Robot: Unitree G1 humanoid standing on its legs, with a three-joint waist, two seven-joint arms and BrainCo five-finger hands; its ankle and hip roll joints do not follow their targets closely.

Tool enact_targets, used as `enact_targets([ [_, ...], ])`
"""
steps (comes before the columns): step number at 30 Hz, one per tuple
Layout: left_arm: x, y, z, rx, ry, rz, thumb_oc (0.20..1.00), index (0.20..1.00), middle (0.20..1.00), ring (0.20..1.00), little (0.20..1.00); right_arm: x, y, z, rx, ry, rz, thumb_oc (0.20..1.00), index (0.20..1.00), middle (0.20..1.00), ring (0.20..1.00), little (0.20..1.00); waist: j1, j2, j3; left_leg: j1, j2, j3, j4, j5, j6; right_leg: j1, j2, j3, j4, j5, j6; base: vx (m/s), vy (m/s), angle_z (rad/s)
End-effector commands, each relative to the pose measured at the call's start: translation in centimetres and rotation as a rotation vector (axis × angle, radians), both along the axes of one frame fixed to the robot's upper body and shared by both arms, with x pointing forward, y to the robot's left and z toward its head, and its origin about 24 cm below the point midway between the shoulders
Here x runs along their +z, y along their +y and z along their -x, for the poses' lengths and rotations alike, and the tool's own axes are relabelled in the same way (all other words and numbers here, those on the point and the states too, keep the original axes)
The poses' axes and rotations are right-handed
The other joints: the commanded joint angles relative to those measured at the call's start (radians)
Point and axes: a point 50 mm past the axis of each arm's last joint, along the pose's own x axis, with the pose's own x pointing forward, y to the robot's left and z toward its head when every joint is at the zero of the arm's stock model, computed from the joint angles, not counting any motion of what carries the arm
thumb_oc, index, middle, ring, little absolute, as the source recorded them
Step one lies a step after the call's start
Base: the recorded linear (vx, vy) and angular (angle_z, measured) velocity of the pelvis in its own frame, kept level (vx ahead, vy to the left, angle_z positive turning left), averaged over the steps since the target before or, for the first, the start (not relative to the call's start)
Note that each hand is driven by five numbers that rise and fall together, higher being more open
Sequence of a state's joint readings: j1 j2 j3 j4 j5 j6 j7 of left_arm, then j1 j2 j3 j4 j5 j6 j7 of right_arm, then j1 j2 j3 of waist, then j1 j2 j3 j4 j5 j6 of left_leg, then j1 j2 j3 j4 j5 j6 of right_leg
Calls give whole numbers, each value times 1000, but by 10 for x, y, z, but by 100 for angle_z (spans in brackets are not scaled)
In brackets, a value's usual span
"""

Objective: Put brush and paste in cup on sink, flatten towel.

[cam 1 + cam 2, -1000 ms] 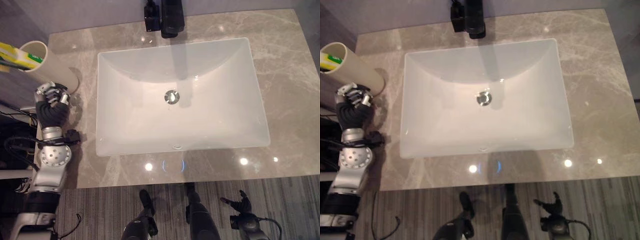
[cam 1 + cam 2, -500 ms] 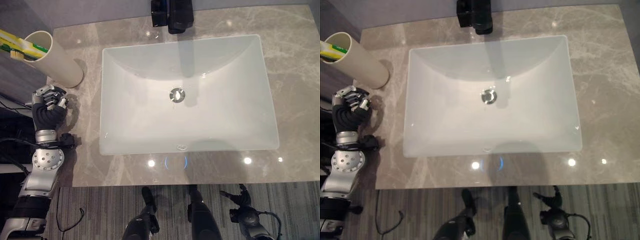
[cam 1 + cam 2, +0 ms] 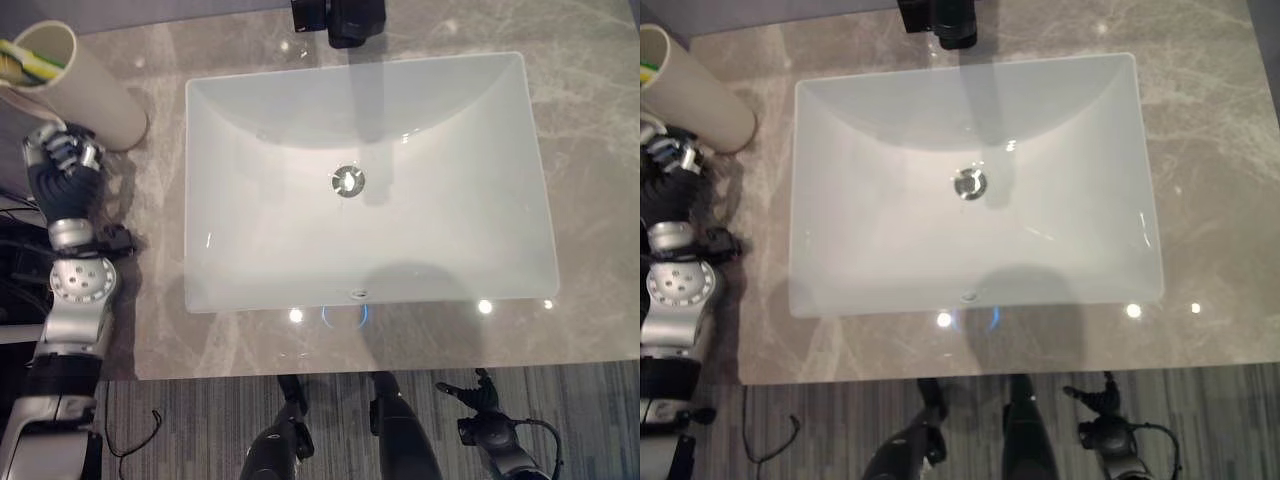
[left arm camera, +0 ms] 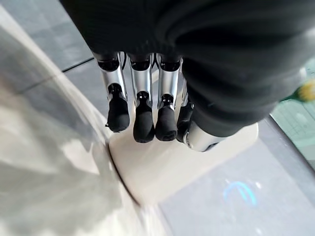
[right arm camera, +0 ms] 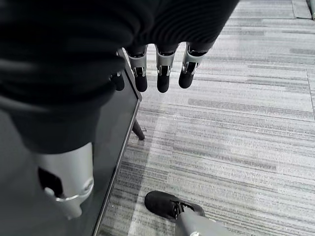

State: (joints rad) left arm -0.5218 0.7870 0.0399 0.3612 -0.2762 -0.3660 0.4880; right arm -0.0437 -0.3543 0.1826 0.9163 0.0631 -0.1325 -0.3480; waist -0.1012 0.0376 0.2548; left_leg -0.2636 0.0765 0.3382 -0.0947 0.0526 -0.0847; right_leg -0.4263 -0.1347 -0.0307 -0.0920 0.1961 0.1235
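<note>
The scene is viewed from above by both eye views, facing down onto the white rectangular sink basin [image 3: 365, 180] set in the grey marble countertop [image 3: 590, 150]; the same scene is shared, slightly offset sideways. The cream cylindrical cup [image 4: 167, 162] is seen from very close along the left hand [image 4: 147, 113]. The grey striped carpet floor [image 5: 236, 123] is faced past the right hand [image 5: 162, 69].
</note>
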Motion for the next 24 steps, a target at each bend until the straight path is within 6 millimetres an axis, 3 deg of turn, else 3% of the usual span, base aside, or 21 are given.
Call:
enact_targets([
  [1, 3, 14, -6, 80, 23, 6, 200, 200, 200, 200, 200, 6, -3, -6, 24, -30, 36, 1000, 1000, 1000, 1000, 1000, -31, -1, 13, 12, 32, -15, 7, 47, -70, 30, -60, -5, 5, 23, 81, 18, -24, -5],
  [6, 20, 17, -11, 95, 12, -25, 200, 200, 200, 200, 200, 5, 0, -6, 35, -25, 32, 1000, 1000, 1000, 1000, 1000, -37, -3, 16, 21, 37, -11, 7, 42, -72, 35, -53, -4, 5, 18, 81, 3, -4, -1],
  [10, 21, 13, -11, 69, 10, -33, 200, 200, 200, 200, 200, 5, 0, -5, 34, -23, 33, 1000, 1000, 1000, 1000, 1000, -38, -4, 14, 21, 36, -12, 7, 45, -72, 33, -53, -4, 5, 20, 80, 0, 0, 0],
  [16, 7, 14, -4, 15, 41, -21, 200, 200, 200, 200, 200, 5, -3, -7, 24, -20, 33, 1000, 1000, 1000, 1000, 1000, -26, 0, 16, 25, 32, -9, 7, 42, -71, 34, -55, -3, 5, 21, 79, 0, 0, 0],
  [24, -9, 34, 6, -16, 161, -13, 200, 200, 200, 200, 200, 9, -12, -5, 5, -24, 34, 1000, 1000, 1000, 1000, 1000, -18, 14, 25, 31, 30, -3, 7, 40, -72, 38, -57, -7, 5, 23, 83, 7, 11, -4],
])
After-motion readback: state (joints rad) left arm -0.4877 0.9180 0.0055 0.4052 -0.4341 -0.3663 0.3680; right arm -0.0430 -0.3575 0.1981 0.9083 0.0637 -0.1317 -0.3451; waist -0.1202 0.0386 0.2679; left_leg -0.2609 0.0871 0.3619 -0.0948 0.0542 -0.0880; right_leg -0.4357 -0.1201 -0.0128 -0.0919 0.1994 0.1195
